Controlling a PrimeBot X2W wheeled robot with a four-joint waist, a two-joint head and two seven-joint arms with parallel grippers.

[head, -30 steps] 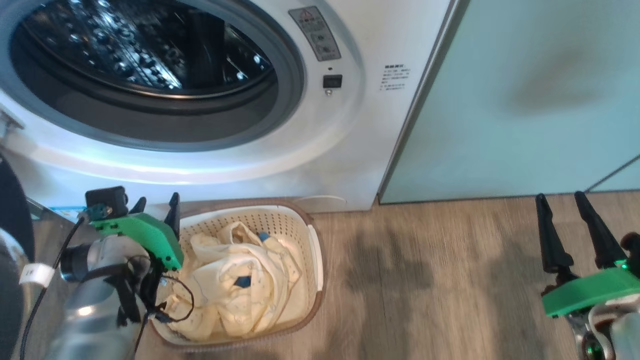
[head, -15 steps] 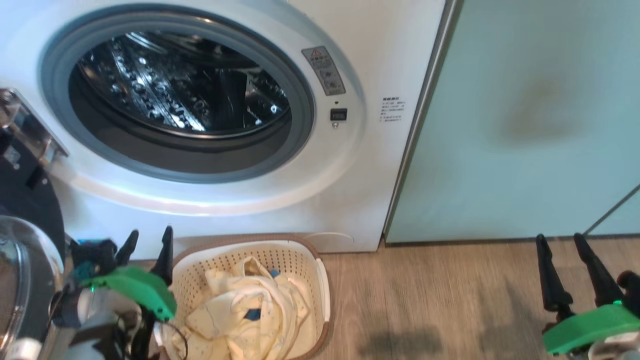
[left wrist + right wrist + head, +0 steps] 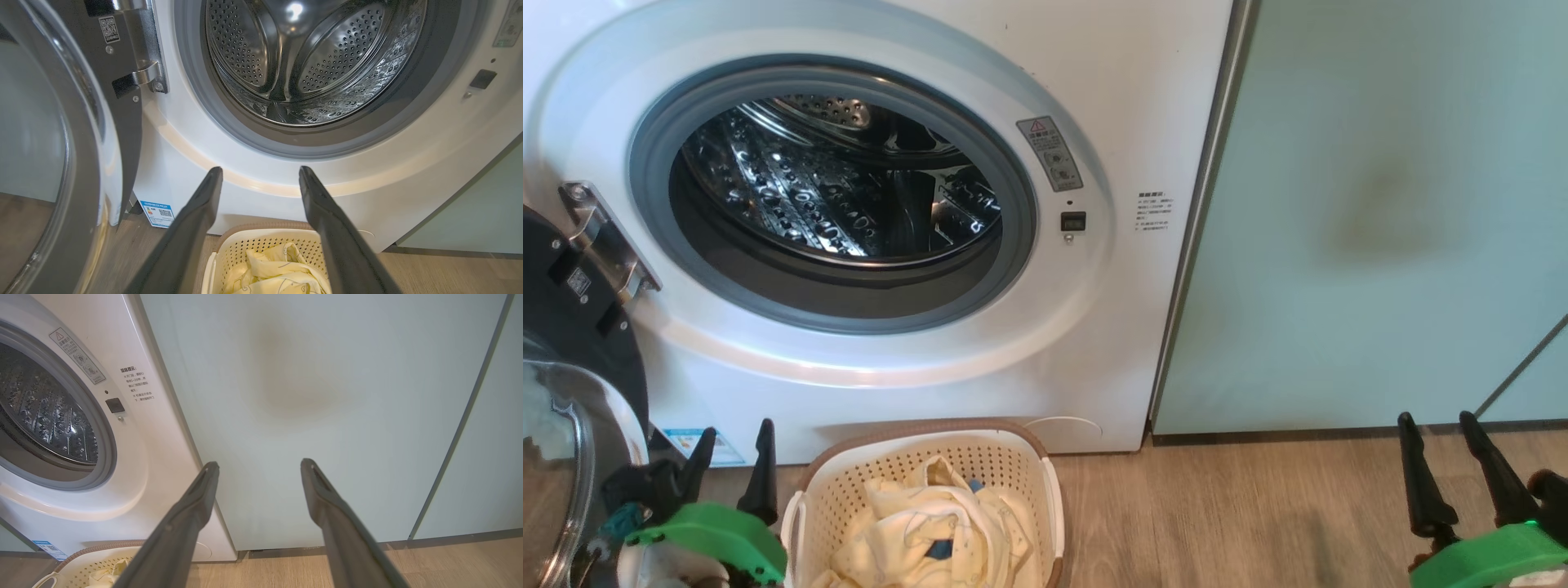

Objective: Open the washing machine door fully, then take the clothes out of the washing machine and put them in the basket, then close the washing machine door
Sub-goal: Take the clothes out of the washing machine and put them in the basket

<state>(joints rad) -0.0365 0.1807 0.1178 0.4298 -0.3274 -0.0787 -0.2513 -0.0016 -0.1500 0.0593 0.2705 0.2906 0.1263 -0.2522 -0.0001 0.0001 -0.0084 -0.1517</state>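
The white washing machine (image 3: 1119, 343) (image 3: 408, 171) (image 3: 163, 465) stands open, its steel drum (image 3: 833, 196) (image 3: 310, 61) bare inside. Its door (image 3: 564, 392) (image 3: 73, 143), black ring and clear glass, hangs swung out at the left on its hinge. On the floor in front sits the cream basket (image 3: 833, 498) (image 3: 233, 253) (image 3: 73, 571) holding the pale yellow clothes (image 3: 923, 531) (image 3: 278, 273). My left gripper (image 3: 734, 457) (image 3: 259, 173) is open just left of the basket, holding nothing. My right gripper (image 3: 1437, 429) (image 3: 259, 467) is open and empty at the lower right, facing the cabinet.
Pale green cabinet doors (image 3: 1380, 212) (image 3: 327, 396) stand to the right of the machine. Wooden floor (image 3: 1225, 514) spreads between the basket and my right gripper. A blue label (image 3: 698, 445) (image 3: 157, 212) sits low on the machine front.
The head camera has tilted up, so machine and basket sit lower in the picture. My left gripper has drawn back from the basket's rim toward the lower left. The right gripper has barely shifted.
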